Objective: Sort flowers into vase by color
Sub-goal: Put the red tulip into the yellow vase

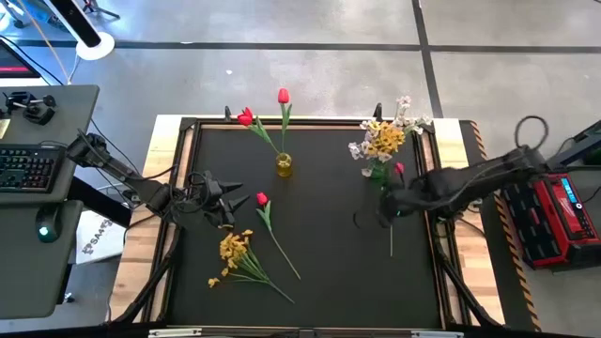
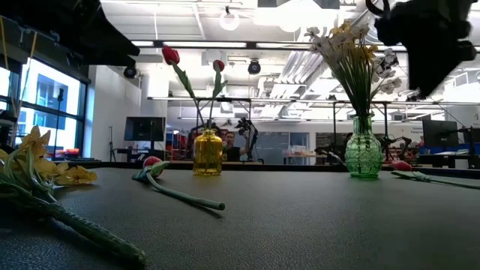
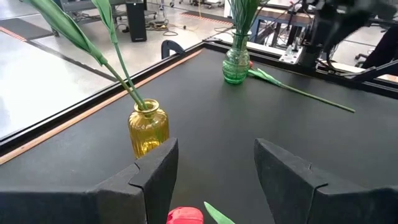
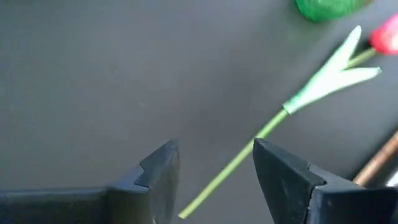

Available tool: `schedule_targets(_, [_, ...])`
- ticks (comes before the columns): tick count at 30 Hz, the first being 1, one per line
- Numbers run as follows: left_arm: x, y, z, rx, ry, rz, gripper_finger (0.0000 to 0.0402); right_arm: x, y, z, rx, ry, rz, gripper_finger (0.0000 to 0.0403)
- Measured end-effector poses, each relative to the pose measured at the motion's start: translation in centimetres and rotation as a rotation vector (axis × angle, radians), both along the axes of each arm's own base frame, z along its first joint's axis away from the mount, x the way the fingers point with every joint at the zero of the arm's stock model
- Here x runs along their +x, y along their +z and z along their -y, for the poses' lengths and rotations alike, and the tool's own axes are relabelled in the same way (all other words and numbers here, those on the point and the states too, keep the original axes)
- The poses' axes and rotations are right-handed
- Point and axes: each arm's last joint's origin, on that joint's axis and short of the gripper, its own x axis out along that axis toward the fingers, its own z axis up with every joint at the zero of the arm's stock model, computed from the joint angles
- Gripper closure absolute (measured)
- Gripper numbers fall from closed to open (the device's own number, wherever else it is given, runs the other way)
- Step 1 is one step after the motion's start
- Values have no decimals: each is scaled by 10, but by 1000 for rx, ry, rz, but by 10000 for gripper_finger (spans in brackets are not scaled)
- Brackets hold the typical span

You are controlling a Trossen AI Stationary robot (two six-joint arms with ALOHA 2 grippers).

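Observation:
A yellow glass vase (image 1: 284, 166) holds two red tulips (image 1: 283, 96). A green glass vase (image 1: 377, 173) holds white and yellow sprays (image 1: 385, 139). One red tulip (image 1: 262, 199) lies on the mat left of centre, with its bud (image 3: 185, 216) just ahead of my open left gripper (image 3: 216, 149) (image 1: 239, 202). A yellow spray (image 1: 235, 252) lies nearer the near edge. Another red tulip (image 1: 399, 170) lies beside the green vase. Its stem (image 4: 249, 149) runs under my open right gripper (image 4: 216, 149) (image 1: 385, 208), which hovers above it.
A raised black frame (image 1: 178, 141) borders the black mat. Both vases stand toward the far edge. The middle and near right of the mat (image 1: 357, 282) are bare. A desk with a keyboard (image 1: 23, 169) stands off the left side, and a red box (image 1: 554, 211) off the right.

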Motion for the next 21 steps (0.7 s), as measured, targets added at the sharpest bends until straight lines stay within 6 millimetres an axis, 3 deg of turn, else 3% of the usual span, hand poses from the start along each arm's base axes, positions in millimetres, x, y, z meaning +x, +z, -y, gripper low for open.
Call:
schedule_targets(6, [0, -1, 0, -5, -17, -11, 202, 11, -28, -23, -52, -39, -197, 215])
schedule_targets(11, [0, -1, 0, 15, -24, -27, 202, 15, -45, -28, -118, -50, -351, 215])
schedule_targets(15, [0, -1, 0, 21, -26, -30, 202, 15, -53, -22, -137, -23, -342, 215])
schedule_targets(21, [0, -1, 0, 23, -25, -32, 202, -19, -95, 6, -80, -142, -214, 215])
